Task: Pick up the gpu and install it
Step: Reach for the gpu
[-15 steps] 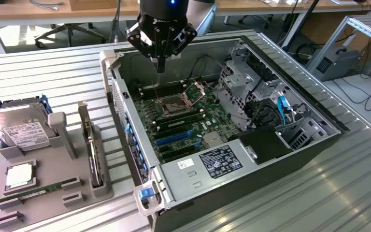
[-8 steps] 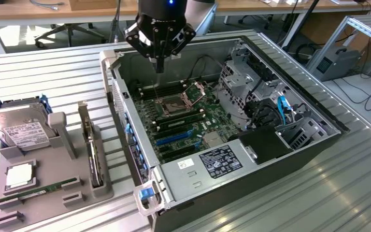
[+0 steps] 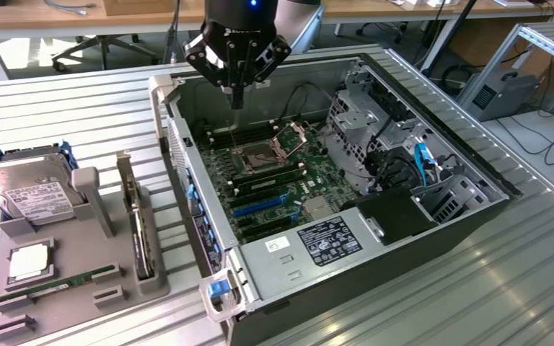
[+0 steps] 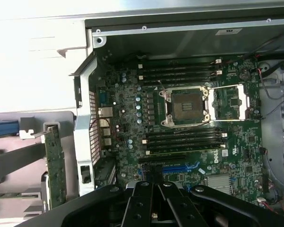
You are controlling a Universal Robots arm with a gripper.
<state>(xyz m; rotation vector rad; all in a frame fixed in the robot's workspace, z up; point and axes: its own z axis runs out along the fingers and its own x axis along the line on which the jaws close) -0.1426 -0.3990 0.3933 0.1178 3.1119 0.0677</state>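
The gpu (image 3: 141, 229) stands on edge in a slot of the grey holder tray (image 3: 70, 306) at the exterior view's left, its silver bracket end pointing away; its green board (image 4: 54, 165) also shows in the wrist view. My gripper (image 3: 236, 97) hangs over the back part of the open computer case (image 3: 354, 245), fingers pointing down, shut with nothing between them. It is well apart from the gpu, above the motherboard (image 3: 291, 180). In the wrist view my gripper (image 4: 154, 208) hides part of the blue expansion slot (image 4: 180, 168).
The tray also holds a silver hard drive (image 3: 27, 191), a processor chip (image 3: 29, 263) and a thin RAM stick (image 3: 60, 283). Inside the case are an open processor socket (image 3: 257, 155), drive cages (image 3: 363, 122) and cables. Everything rests on a ribbed metal table (image 3: 450, 303).
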